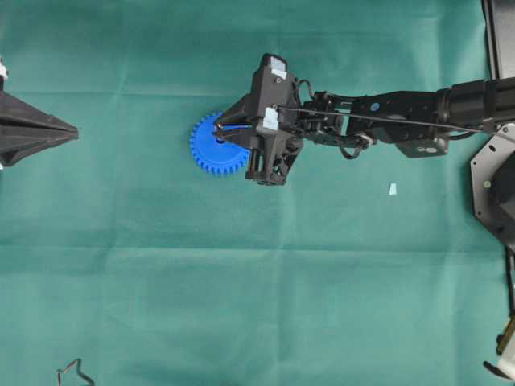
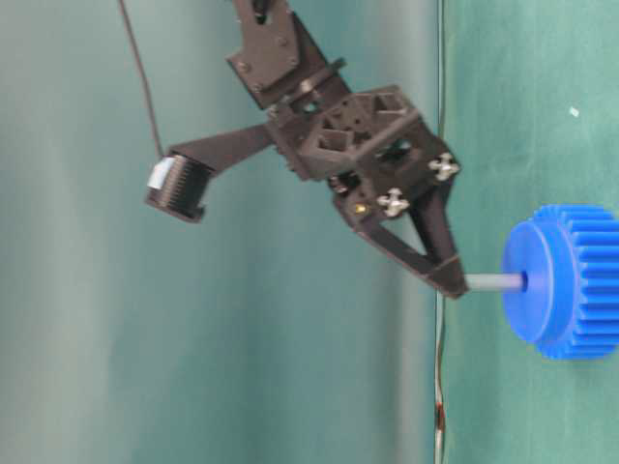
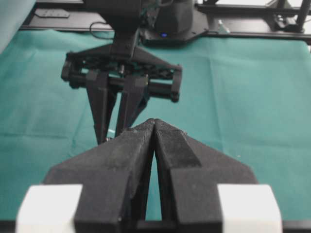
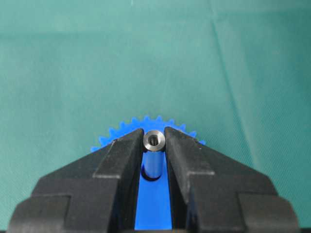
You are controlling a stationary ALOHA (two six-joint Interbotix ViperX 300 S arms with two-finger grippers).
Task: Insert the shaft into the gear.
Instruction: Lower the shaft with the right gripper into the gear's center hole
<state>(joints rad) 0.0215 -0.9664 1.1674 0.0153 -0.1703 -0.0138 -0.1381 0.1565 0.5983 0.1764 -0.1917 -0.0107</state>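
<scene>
1. Right gripper [image 4: 154,145] clamped on the shaft [image 4: 154,156], held upright.
2. Shaft's lower end sits in the centre hole of the gear [image 1: 211,149], flat on green cloth [image 1: 257,305].
3. Left gripper [image 3: 154,127] pressed closed, empty, well apart.

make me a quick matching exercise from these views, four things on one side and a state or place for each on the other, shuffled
Things:
1. shaft
2. gear
3. left gripper
4. right gripper

States:
A. shut on nothing, off at the table's edge
B. lying flat on the green cloth
C. upright, lower end at the hub's hole
D. clamped on the pin's top

Pairs: 1-C, 2-B, 3-A, 4-D
</scene>
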